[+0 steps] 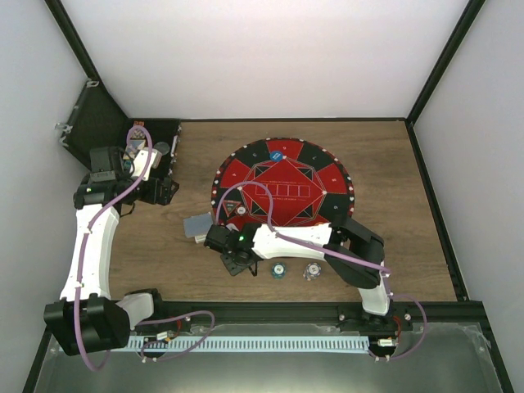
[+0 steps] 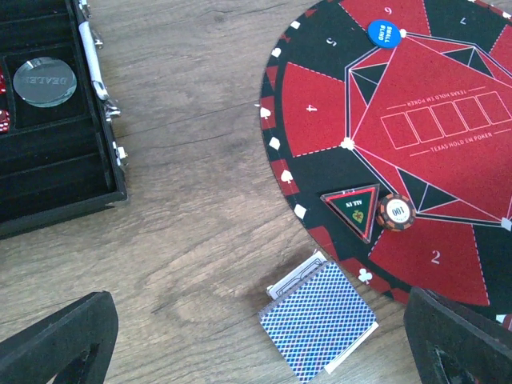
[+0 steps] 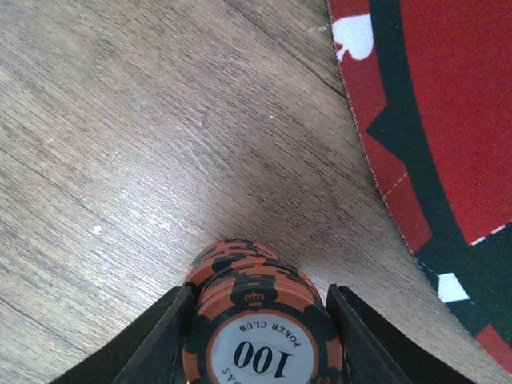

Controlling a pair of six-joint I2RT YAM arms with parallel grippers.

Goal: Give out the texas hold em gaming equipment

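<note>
Right gripper (image 3: 260, 320) pinches a small stack of chips (image 3: 240, 268) between both fingers: orange with black edge marks, the white middle reads 100. It is over bare wood just beside the mat. Free wood lies on the left; the rim of the mat (image 3: 448, 120) curves just beyond on the right.

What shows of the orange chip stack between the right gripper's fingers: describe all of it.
The orange chip stack is a few round orange-and-black striped chips, slightly staggered. The top chip's white centre reads 100 and POKER CLUB under a crown. The right gripper's black fingers press both sides. It sits over the wooden table, just off the mat; whether lifted is unclear.
</note>
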